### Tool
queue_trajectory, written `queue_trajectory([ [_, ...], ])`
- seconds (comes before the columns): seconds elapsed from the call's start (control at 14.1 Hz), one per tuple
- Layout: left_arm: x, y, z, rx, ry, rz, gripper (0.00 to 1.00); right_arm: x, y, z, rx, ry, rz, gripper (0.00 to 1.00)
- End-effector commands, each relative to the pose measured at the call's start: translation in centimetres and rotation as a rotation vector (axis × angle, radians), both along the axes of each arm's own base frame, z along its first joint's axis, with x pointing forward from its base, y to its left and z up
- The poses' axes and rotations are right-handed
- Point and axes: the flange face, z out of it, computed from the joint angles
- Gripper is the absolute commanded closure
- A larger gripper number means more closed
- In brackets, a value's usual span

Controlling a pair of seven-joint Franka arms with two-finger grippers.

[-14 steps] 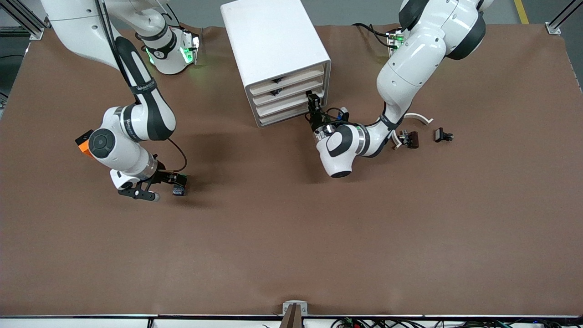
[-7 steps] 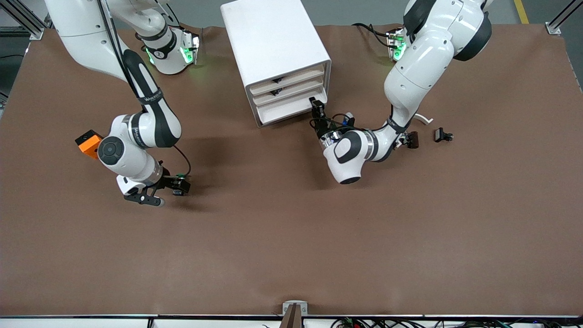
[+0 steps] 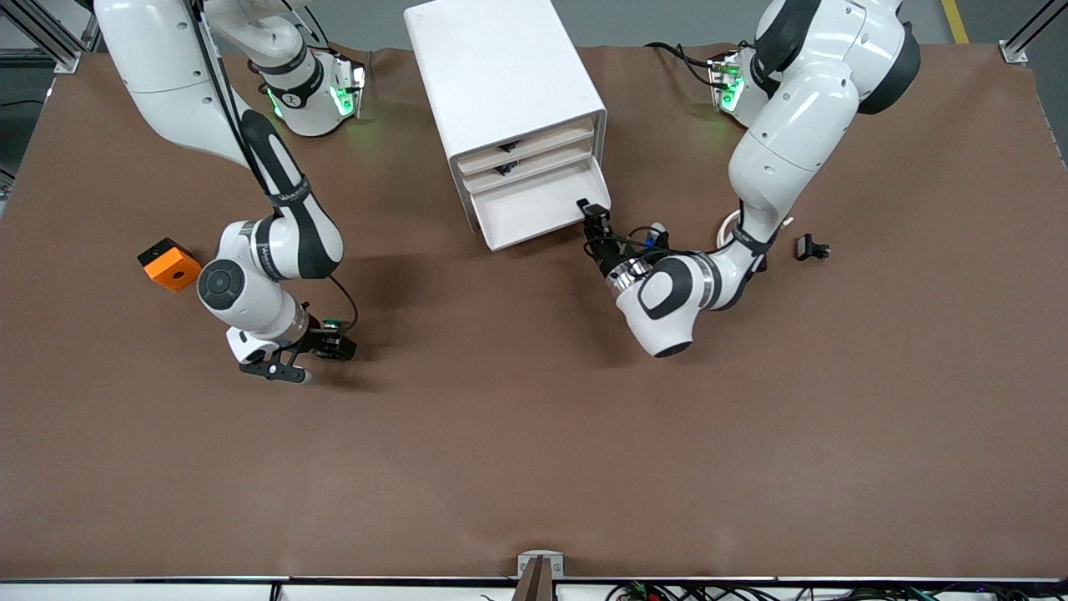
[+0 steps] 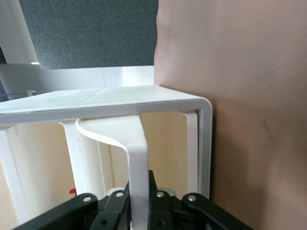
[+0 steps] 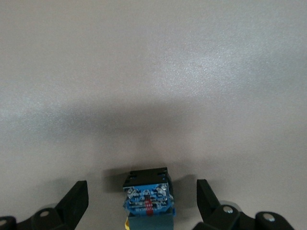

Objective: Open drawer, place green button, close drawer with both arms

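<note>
The white cabinet (image 3: 501,75) stands at the middle of the table's robot side. Its third drawer (image 3: 534,219) is pulled partly out, showing a white tray. My left gripper (image 3: 594,210) is at the drawer's front corner, toward the left arm's end. In the left wrist view the gripper (image 4: 139,187) is shut on a thin white strip of the drawer (image 4: 136,158). My right gripper (image 3: 321,361) is low over the table, open, with its fingers on both sides of the button (image 3: 331,351). In the right wrist view the gripper (image 5: 141,191) straddles the button (image 5: 146,194). The button's dark body and blue label show; its green cap shows in the front view.
An orange cube with a hole (image 3: 169,264) lies near the right arm's elbow. A small black clip (image 3: 809,247) and part of a white ring (image 3: 727,225) lie beside the left arm's forearm. The brown table (image 3: 534,459) stretches toward the front camera.
My left gripper has drawn the third drawer out toward the front camera. My right gripper has come down around the button. The right arm's elbow has shifted off the orange cube.
</note>
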Motion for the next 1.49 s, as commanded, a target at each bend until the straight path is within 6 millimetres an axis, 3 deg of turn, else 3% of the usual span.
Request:
queue_trajectory([
  [0.0, 2.9, 1.0, 1.0, -0.026, -0.034, 0.055, 0.9, 0.2, 0.3, -0.2, 0.001, 0.009, -0.004, 0.0],
  [0.07, 3.3, 1.3, 1.2, -0.028, -0.04, 0.061, 0.9, 0.1, 0.3, -0.2, 0.002, 0.012, 0.0, 0.03],
  [0.36, 4.8, 3.2, 1.2, -0.021, -0.045, 0.102, 0.87, -0.5, 0.3, -0.7, 0.003, 0.027, -0.016, 0.98],
  [0.57, 4.6, 3.2, 0.8, -0.02, -0.04, 0.101, 0.86, -0.5, 0.2, -0.3, 0.005, 0.024, -0.02, 1.0],
  [0.71, 4.5, 3.2, 0.5, -0.019, -0.035, 0.102, 0.79, -0.6, 0.4, 0.3, 0.009, 0.055, -0.018, 1.0],
  [0.85, 4.4, 3.0, 0.4, -0.018, -0.04, 0.1, 0.58, -0.4, 1.1, 2.7, 0.021, 0.062, -0.054, 1.0],
  [0.93, 4.4, 3.0, 0.4, -0.018, -0.042, 0.099, 0.43, -0.6, 2.6, 4.3, 0.028, 0.062, -0.064, 1.0],
  [1.0, 4.4, 3.0, 0.4, -0.018, -0.042, 0.099, 0.18, -0.7, 4.5, 5.9, 0.035, 0.065, -0.102, 1.0],
  [1.07, 4.4, 2.9, 0.4, -0.019, -0.042, 0.098, 0.0, -1.0, 6.3, 7.2, 0.038, 0.08, -0.142, 1.0],
  [1.42, 4.7, 3.3, 0.6, -0.019, -0.051, 0.098, 0.0, -2.0, 19.6, 14.3, 0.054, 0.108, -0.356, 1.0],
])
